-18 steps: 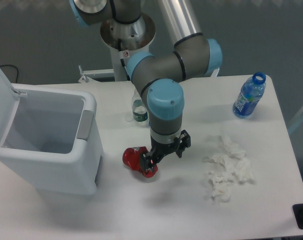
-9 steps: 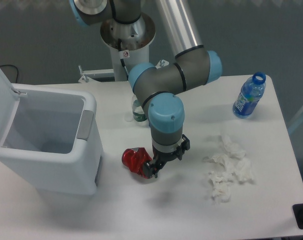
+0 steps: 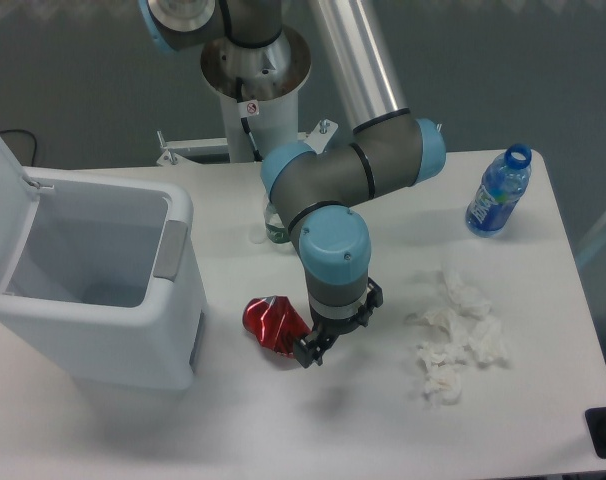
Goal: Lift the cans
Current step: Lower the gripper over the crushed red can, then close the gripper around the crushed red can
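Red, shiny, crumpled metal: the can (image 3: 273, 324) lies on its side on the white surface (image 3: 283, 420), near the middle and a little toward the front edge. Its long axis runs roughly from the left-rear to the right-front. Body is dented and uneven, with bright highlights on the creases. Its right end is covered by the claw (image 3: 308, 352), so that end cannot be read.

The claw points down at the can's right end, fingers dark and small in the camera view. The jaws are open, not closed on the can.

White plastic bin (image 3: 103, 290) with its lid raised sits at the left edge, just left of the can; its left side is cut off. Crumpled white tissues (image 3: 455, 335) lie toward the right edge. Blue-labelled clear bottle (image 3: 498, 192) stands at the right-rear corner. A small green-labelled bottle (image 3: 274, 226) is mostly hidden behind the arm.
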